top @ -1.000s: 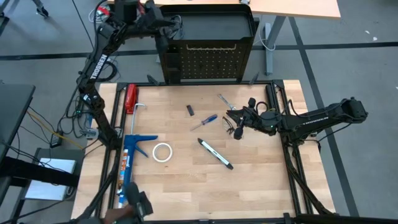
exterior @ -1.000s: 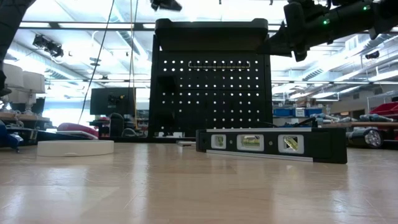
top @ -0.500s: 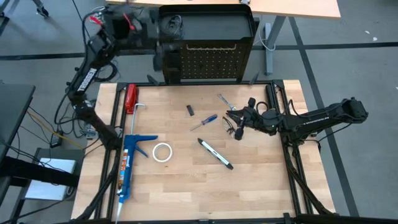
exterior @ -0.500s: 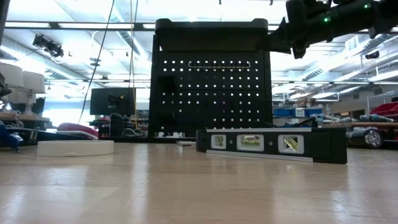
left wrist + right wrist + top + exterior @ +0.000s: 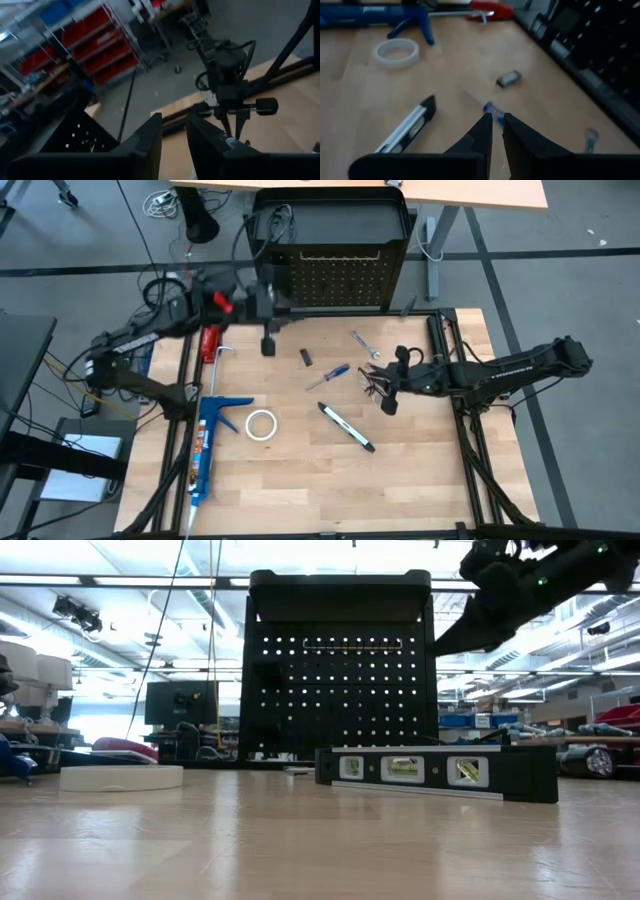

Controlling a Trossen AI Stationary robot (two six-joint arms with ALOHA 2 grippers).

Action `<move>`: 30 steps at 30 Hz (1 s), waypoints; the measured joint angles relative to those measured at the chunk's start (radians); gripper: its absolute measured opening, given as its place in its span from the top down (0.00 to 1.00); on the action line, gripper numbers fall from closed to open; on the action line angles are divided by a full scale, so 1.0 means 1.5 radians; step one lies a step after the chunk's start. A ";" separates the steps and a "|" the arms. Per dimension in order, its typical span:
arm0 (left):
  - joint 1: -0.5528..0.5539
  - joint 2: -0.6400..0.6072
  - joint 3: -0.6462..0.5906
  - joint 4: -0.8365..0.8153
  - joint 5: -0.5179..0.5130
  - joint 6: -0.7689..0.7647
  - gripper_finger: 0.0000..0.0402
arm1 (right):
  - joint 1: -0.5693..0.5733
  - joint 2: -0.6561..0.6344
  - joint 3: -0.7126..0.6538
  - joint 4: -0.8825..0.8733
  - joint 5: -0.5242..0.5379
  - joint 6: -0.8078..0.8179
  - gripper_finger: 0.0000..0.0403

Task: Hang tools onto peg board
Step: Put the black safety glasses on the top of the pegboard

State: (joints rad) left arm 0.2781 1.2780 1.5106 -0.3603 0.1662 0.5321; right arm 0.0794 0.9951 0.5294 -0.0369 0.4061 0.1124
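High view first. My left gripper (image 5: 268, 343) was up at the peg board's (image 5: 335, 280) top left corner a second ago. Now it has swung down over the upper left of the table, beside the red-handled tool (image 5: 210, 338). My right gripper (image 5: 378, 386) has barely shifted, still right of centre near the wrench (image 5: 363, 343) and the blue-handled screwdriver (image 5: 330, 375). Something dark sits at its tips, but I can't tell what. The tape roll (image 5: 262, 424) and the level (image 5: 346, 427) are still flat on the wood, lower centre.

Low view: the board (image 5: 340, 680) stands centre frame with the level (image 5: 435, 772) lying in front of it. My right gripper (image 5: 455, 635), upper right, has tipped nose-down — it was level before.

Left wrist view: my left pincer (image 5: 174, 120) shows a clear gap between its fingers with nothing in it, narrower than it was. The board's holes (image 5: 75, 135) are at lower left, and my other arm is mid-frame.

Right wrist view: my right pincer (image 5: 494, 120) is pinched to a sliver and I can't see anything gripped. The screwdriver (image 5: 487, 107) is right off its tips, with the level (image 5: 407, 129) at lower left, the tape (image 5: 396, 52) at upper left and the board (image 5: 600, 45) at upper right.

My read: the left arm is done at the board and free for another pick — most tools still need hanging.
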 joint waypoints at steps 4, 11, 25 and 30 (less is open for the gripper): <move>-0.044 -0.066 -0.165 0.148 -0.032 -0.057 0.77 | 0.006 0.000 0.025 -0.093 -0.025 0.059 0.83; -0.100 -0.117 -0.377 0.297 -0.140 -0.151 0.77 | -0.004 0.001 0.043 -0.186 -0.043 0.159 0.80; -0.166 -0.113 -0.639 0.641 -0.274 -0.257 0.77 | -0.076 0.189 0.108 -0.162 -0.043 0.141 0.72; -0.176 -0.113 -0.679 0.677 -0.303 -0.285 0.77 | -0.084 0.274 0.151 -0.173 -0.022 0.101 0.65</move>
State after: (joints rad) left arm 0.0143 1.1080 0.4922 0.6552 -0.2879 0.1038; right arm -0.0469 1.4063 0.7563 -0.2960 0.3727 0.2635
